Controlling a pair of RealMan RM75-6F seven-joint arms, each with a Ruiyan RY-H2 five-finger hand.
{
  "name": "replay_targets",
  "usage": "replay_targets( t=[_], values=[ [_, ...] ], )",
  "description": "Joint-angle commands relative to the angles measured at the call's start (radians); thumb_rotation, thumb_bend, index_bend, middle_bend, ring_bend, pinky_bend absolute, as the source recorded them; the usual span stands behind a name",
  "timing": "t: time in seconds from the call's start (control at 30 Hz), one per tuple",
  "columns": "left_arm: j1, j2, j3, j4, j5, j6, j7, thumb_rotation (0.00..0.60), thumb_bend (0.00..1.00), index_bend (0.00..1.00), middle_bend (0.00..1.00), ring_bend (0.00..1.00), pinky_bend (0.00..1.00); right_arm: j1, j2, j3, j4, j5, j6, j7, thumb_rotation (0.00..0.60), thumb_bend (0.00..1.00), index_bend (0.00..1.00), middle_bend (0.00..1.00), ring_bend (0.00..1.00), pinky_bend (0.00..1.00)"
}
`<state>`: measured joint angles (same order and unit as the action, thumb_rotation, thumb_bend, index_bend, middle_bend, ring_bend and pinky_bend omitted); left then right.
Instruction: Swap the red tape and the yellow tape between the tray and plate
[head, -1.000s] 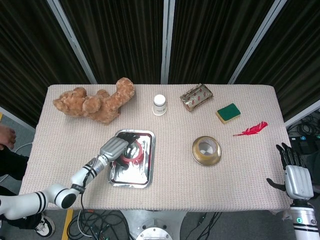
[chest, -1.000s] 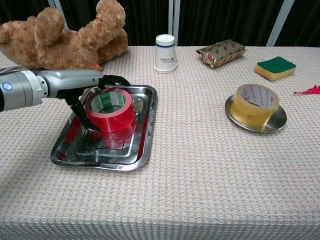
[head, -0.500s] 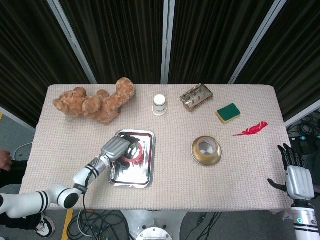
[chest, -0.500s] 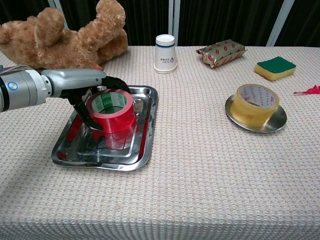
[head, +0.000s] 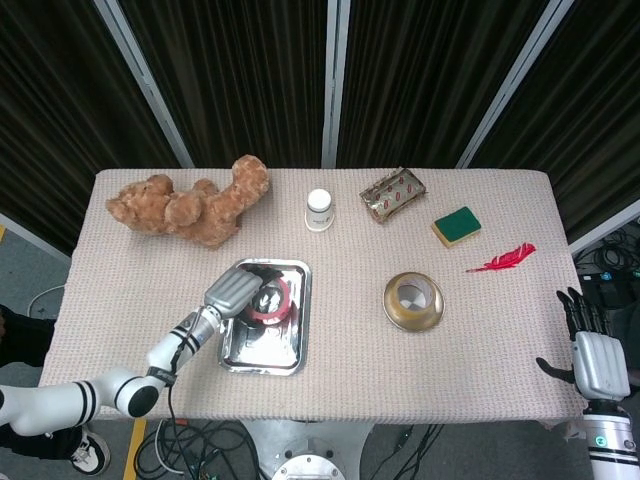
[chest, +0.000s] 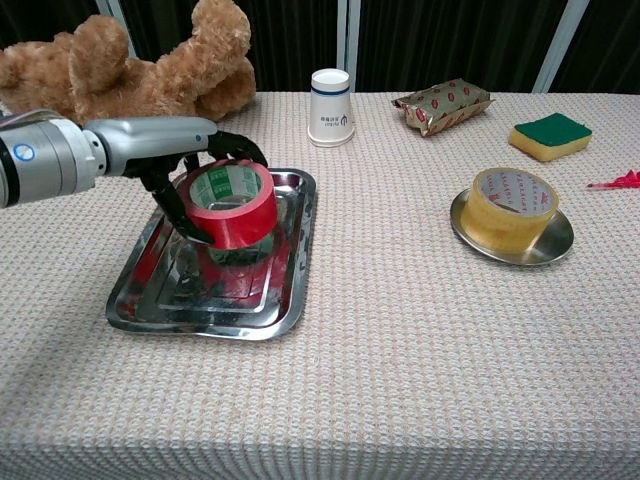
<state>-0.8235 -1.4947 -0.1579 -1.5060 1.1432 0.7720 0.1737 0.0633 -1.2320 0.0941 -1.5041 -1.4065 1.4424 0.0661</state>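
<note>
A: We are holding the red tape (chest: 231, 203) in our left hand (chest: 190, 170), fingers curled around the roll, one wrapping over its top edge. It is hanging tilted just above the tray (chest: 286, 296), by the look of the gap under it.

B: And our right hand (head: 596, 352) is sitting off past the table's right edge, fingers spread, holding nothing. The yellow tape (chest: 511, 207) is lying on the plate (chest: 558, 243), well apart from us.

A: What are we risking here?

B: The roll is smooth and tipping toward the camera in the chest view. If our fingers are bearing on only one side, it may be swivelling out and dropping back onto the tray.

A: We are also carrying it toward an occupied plate. Setting red down there while yellow is on it would be stacking or knocking them.

B: So we are probably needing a bare patch of table between tray and plate first.
</note>
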Motion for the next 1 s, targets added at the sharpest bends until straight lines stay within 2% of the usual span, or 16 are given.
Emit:
replay_targets(
  t=[0.03, 0.3, 0.47, 0.7, 1.0],
  values=[
    [-0.02, 0.003, -0.023, 0.003, 0.013, 0.001, -0.012, 0.6, 0.22, 0.26, 0.26, 0.22, 0.45, -0.001, 0.001, 0.0, -0.001, -0.001, 0.002, 0.001, 0.6, 0.0, 0.0, 0.0, 0.0, 0.0],
    [-0.118, -0.066, -0.11, 0.122, 0.055, -0.031, -0.1, 0.6, 0.22, 0.26, 0.26, 0.22, 0.45, -0.011, 0.002, 0.004, 0.004, -0.001, 0.02, 0.018, 0.6, 0.0, 0.0, 0.0, 0.0, 0.0],
    [-0.201, -0.147, -0.136, 0.242, 0.08, -0.095, -0.173, 0.6, 0.22, 0.26, 0.26, 0.22, 0.45, -0.016, 0.003, 0.008, 0.012, -0.004, 0.032, 0.034, 0.6, 0.0, 0.0, 0.0, 0.0, 0.0],
    [-0.301, -0.256, -0.142, 0.417, 0.127, -0.17, -0.269, 0.6, 0.22, 0.26, 0.26, 0.22, 0.45, -0.024, 0.01, 0.013, 0.019, -0.008, 0.048, 0.053, 0.6, 0.0, 0.0, 0.0, 0.0, 0.0],
    [-0.369, -0.367, -0.123, 0.57, 0.182, -0.194, -0.373, 0.6, 0.22, 0.26, 0.26, 0.22, 0.45, -0.028, 0.008, 0.014, 0.033, -0.003, 0.046, 0.066, 0.6, 0.0, 0.0, 0.0, 0.0, 0.0]
  ],
)
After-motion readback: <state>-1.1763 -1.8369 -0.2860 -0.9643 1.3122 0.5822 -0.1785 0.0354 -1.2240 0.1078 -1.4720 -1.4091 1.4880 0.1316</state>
